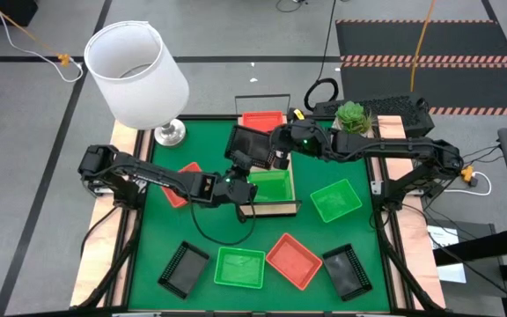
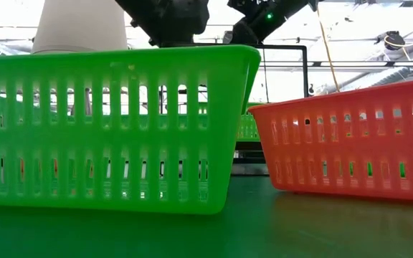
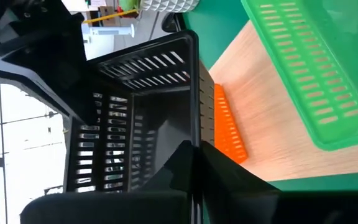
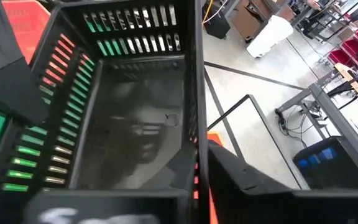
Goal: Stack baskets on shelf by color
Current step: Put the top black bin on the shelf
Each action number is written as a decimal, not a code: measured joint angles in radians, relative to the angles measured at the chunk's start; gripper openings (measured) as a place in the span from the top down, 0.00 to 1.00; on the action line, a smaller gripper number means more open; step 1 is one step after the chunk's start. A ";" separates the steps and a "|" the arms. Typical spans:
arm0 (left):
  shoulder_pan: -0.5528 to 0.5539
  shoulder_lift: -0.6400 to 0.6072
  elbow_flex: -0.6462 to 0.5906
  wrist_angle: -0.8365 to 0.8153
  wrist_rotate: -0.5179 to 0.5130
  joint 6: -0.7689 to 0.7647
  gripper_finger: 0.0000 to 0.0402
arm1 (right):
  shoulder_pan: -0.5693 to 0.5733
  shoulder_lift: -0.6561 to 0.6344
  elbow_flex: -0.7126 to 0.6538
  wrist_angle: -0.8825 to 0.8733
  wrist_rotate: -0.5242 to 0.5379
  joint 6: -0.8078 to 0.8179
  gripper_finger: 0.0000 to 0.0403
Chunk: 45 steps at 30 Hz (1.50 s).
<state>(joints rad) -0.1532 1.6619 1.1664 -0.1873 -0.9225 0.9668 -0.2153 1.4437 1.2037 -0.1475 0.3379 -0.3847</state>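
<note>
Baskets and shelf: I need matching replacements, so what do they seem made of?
Baskets, e.g. the green one: apparently moulded plastic, slightly glossy, uniform colour, thin slotted walls. Shelf: pale wood-look board, matt, faint grain; solid or laminate unclear. Its frame: thin black rod, probably metal.

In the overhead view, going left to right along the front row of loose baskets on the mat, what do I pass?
Black basket → green basket → orange-red basket → second black basket, all loose on the green mat.
</note>
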 joint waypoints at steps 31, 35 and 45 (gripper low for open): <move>-0.163 -0.265 0.001 -0.071 -0.118 -0.466 0.42 | -0.286 -0.166 0.002 -0.206 -0.656 0.030 0.99; -0.173 -0.317 0.001 -0.152 -0.118 -0.566 0.42 | -0.347 -0.135 0.001 -0.201 -0.775 0.034 0.99; -0.144 -0.356 0.000 -0.328 -0.115 -0.728 0.42 | -0.467 0.018 0.001 -0.152 -1.036 0.099 0.99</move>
<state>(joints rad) -0.2970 1.3063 1.1667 -0.5150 -1.0374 0.2390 -0.6820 1.4615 1.2049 -0.2991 -0.6983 -0.2856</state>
